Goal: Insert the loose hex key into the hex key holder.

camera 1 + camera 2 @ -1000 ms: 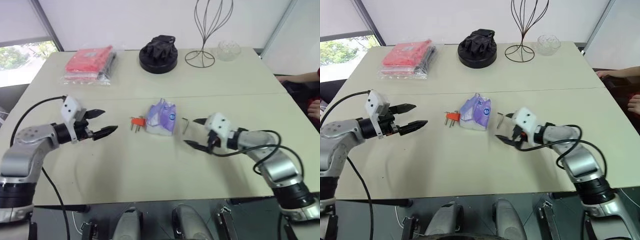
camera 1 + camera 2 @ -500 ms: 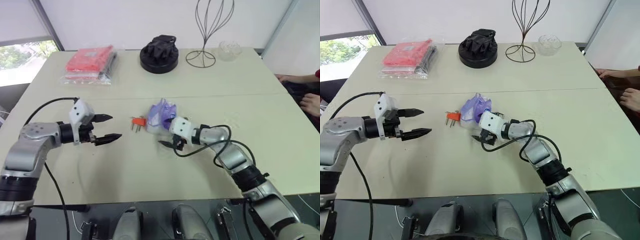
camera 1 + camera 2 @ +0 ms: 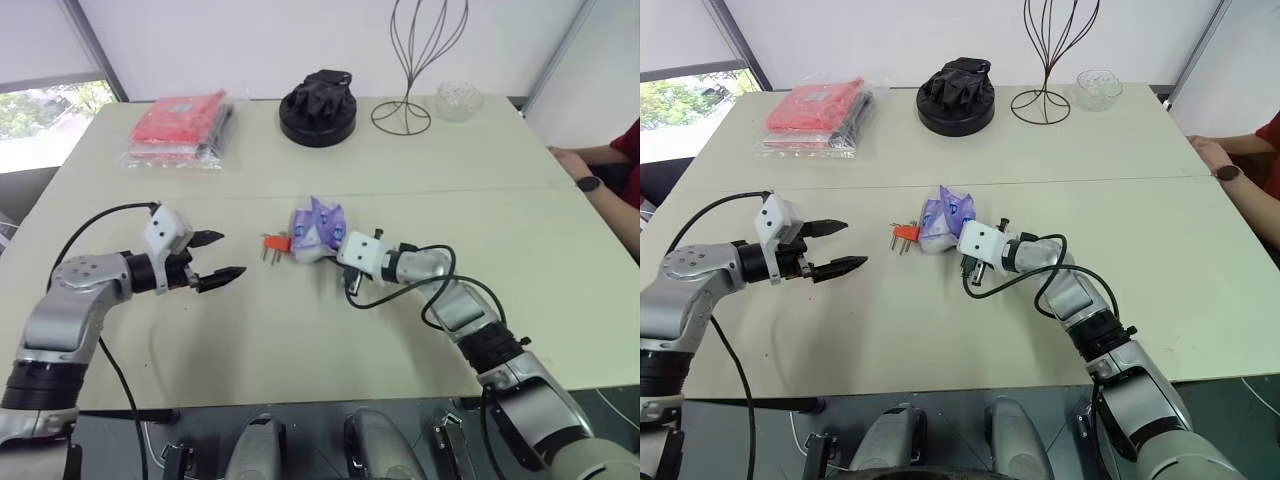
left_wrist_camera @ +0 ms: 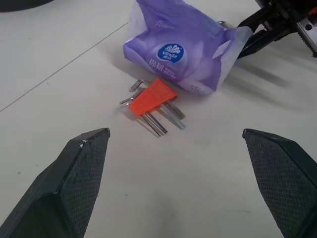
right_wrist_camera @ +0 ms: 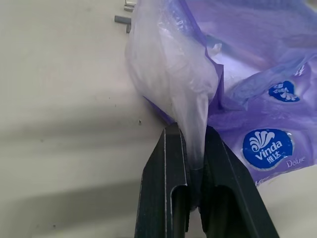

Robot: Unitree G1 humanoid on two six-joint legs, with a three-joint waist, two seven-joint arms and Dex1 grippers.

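On the table's left, my left gripper: hovers low over the table, its two black fingers spread wide with nothing between them, pointing toward 3 o'clock.
Red wrapped packet: far back at 11 o'clock from my left gripper, well apart from the rest.
Hex key holder: small orange block lying flat at 3 o'clock from my left gripper, near it but apart. Its thin metal keys stick out toward me.
Purple tissue packet: just beside the holder at its 3 o'clock; I cannot tell whether they touch.
Black round object: at 12 o'clock from the tissue packet, near the far edge.
Loose hex key: I cannot tell where it lies; I cannot pick it out beside the packet and my right gripper.
My right gripper: at 5 o'clock from the packet, jaws pinched together on a clear flap of the packet's wrapper.
Wire stand: far back, at 1 o'clock from my right gripper.
Glass bowl: just at 3 o'clock from the stand.
Person's arm: rests at the table's right edge.
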